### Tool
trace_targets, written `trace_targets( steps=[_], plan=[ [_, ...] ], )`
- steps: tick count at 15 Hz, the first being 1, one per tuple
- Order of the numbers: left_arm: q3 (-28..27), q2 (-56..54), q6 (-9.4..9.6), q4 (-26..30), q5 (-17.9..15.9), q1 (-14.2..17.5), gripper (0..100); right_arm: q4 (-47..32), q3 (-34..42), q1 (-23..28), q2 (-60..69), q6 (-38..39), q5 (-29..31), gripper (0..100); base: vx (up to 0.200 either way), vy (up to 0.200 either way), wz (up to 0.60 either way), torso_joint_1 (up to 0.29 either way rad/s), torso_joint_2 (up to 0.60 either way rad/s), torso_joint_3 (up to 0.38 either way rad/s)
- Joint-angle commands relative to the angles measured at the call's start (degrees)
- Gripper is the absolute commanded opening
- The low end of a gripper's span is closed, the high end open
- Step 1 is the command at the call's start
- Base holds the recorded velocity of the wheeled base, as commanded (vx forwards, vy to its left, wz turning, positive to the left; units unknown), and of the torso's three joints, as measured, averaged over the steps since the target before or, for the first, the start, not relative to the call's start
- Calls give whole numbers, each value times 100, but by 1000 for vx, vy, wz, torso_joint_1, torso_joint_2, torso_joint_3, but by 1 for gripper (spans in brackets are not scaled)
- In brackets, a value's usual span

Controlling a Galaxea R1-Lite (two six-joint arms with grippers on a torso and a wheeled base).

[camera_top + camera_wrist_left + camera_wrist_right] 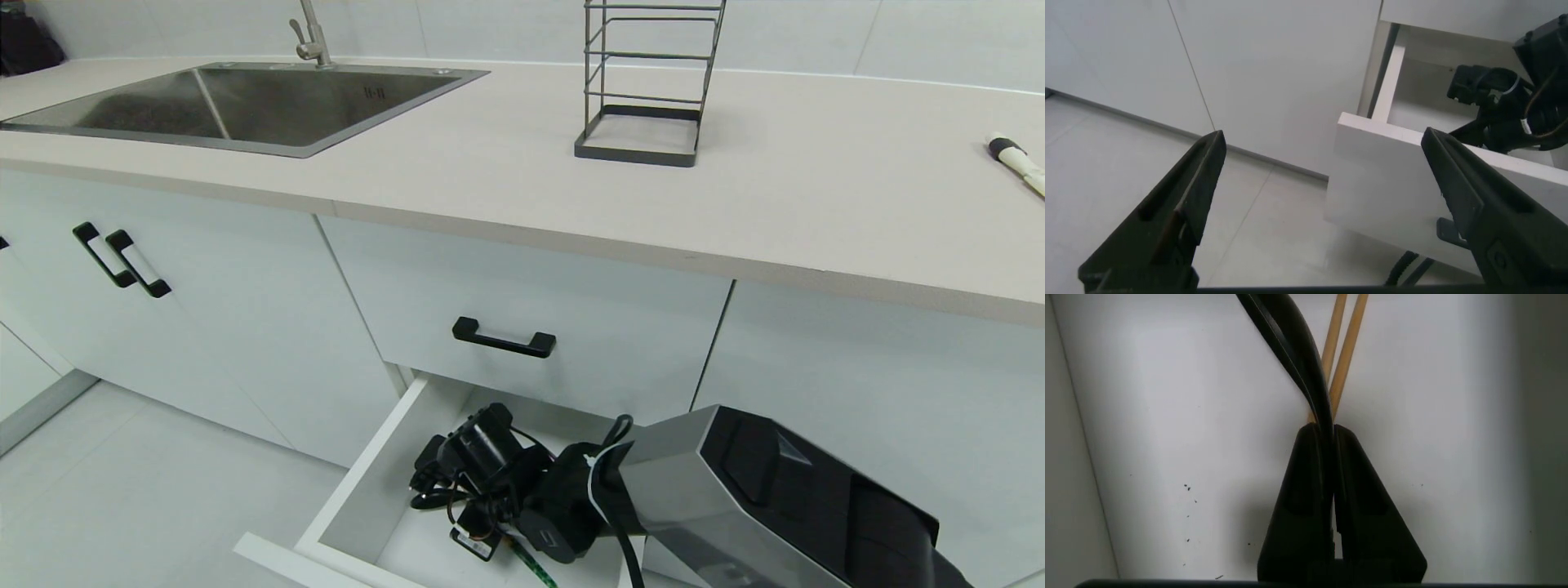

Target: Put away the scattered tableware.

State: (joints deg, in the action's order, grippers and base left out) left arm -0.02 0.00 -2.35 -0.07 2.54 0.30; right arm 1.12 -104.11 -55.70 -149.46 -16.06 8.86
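Right wrist view: utensil (1294,339) in tool (1333,431)

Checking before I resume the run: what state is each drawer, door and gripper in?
Lower drawer, pulled open.
Upper drawer, closed.
Cupboard doors, closed.
Right gripper, shut on a black utensil, down in the lower drawer.
Left gripper, open, holding nothing.

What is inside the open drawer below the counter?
The right gripper is inside the drawer, shut on a black utensil, with two wooden chopsticks behind it. The arm covers much of the drawer floor.
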Motion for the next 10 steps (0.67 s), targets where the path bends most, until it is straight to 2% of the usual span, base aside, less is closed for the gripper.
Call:
trace_targets(
  steps=[1, 10],
  plan=[
    [2, 0, -2, -1, 1, 5, 100, 2, -4, 6, -40, -12, 1, 0, 0, 0, 0, 0, 0, 0],
    [2, 0, -2, -1, 1, 5, 100, 2, -13, 33, -136, -20, -7, 0, 0, 0, 0, 0, 0, 0]
  ],
)
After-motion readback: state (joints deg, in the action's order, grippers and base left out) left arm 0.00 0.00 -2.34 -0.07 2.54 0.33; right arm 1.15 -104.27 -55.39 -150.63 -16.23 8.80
